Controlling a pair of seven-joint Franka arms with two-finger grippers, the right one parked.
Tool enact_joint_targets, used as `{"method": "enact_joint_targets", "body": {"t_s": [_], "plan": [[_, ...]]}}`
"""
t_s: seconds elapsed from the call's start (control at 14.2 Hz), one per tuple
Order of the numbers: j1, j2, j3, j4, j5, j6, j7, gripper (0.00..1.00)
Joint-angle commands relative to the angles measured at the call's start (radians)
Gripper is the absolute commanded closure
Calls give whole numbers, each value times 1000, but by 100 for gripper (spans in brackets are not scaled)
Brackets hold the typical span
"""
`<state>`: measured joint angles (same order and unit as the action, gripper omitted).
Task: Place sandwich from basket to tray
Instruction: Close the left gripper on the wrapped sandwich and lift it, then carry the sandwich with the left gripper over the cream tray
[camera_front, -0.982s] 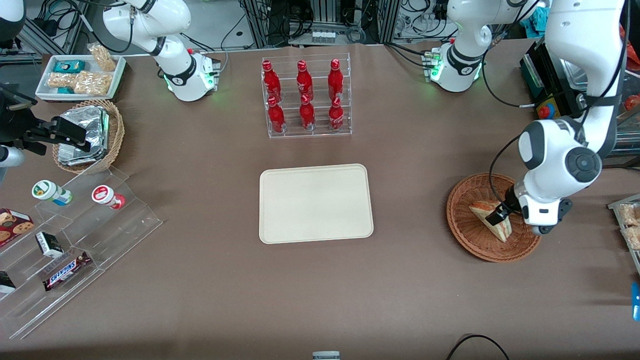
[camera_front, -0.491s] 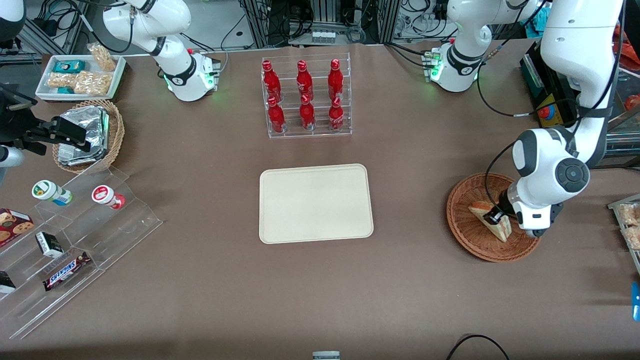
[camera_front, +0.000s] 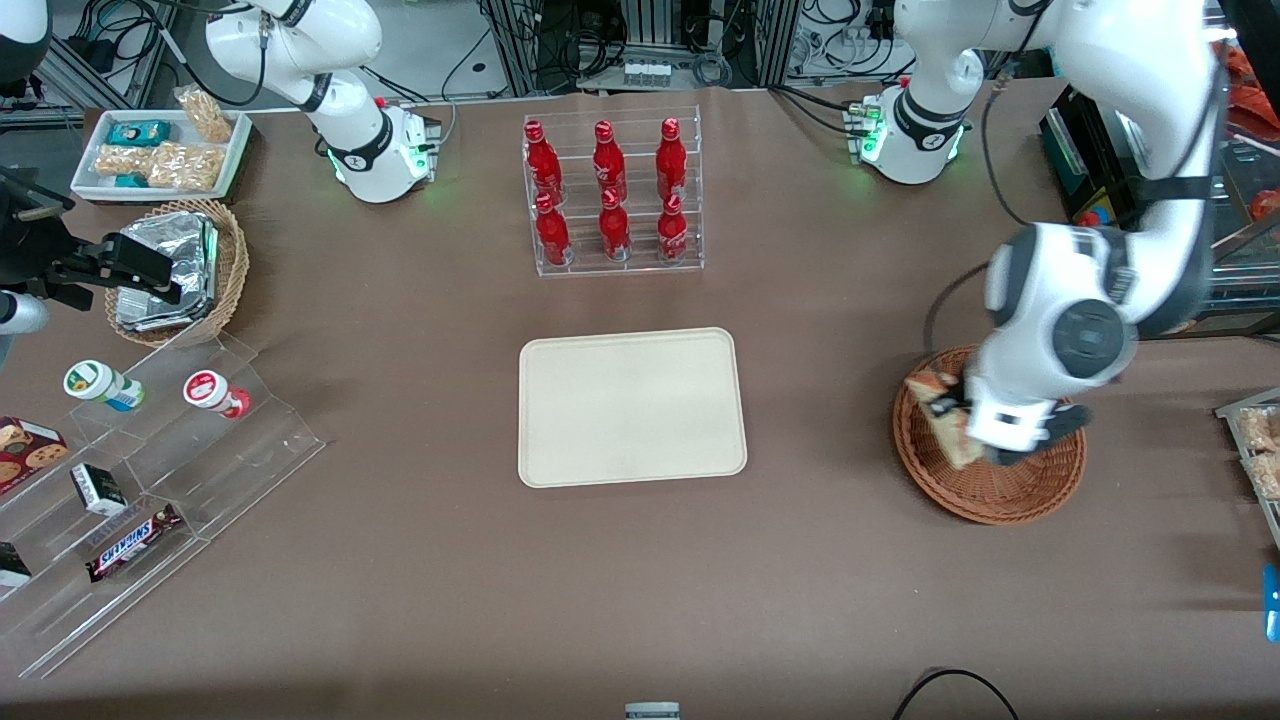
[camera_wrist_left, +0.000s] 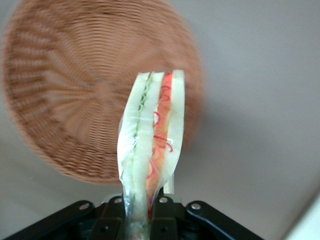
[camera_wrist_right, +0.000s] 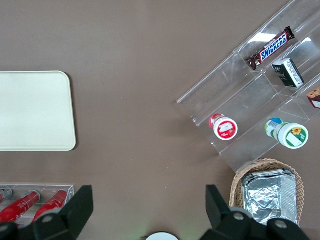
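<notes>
The clear-wrapped sandwich (camera_wrist_left: 152, 140) is pinched between my gripper's (camera_wrist_left: 141, 207) two fingers and hangs lifted above the reddish-brown wicker basket (camera_wrist_left: 65, 100). Its white bread and its orange-red and green layers face the wrist camera. In the front view the sandwich (camera_front: 943, 415) is over the basket's (camera_front: 1010, 490) rim on the side toward the tray, with my gripper (camera_front: 958, 415) shut on it under the white wrist. The cream-beige tray (camera_front: 631, 406) lies flat at the table's middle with nothing on it; it also shows in the right wrist view as the tray (camera_wrist_right: 35, 110).
A clear rack of red bottles (camera_front: 611, 195) stands farther from the front camera than the tray. Toward the parked arm's end are a tan basket of foil packets (camera_front: 178, 270), a white snack tray (camera_front: 160, 152) and a clear stepped shelf (camera_front: 140, 490) with snacks.
My gripper has risen with the sandwich out of the basket and shifted toward the tray. The sandwich lay on the basket floor before; now it hangs above the rim.
</notes>
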<state>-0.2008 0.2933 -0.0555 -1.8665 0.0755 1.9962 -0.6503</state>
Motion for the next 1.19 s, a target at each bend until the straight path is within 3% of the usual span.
{"method": "enact_joint_targets", "body": {"t_s": [0.0, 0.42, 0.7, 1.12], "plan": [[-142, 84, 3, 102, -8, -7, -1, 95], [-385, 355, 2, 415, -125, 27, -191, 98], [-511, 443, 3, 463, -117, 170, -299, 100], [-595, 513, 5, 534, -80, 170, -364, 100]]}}
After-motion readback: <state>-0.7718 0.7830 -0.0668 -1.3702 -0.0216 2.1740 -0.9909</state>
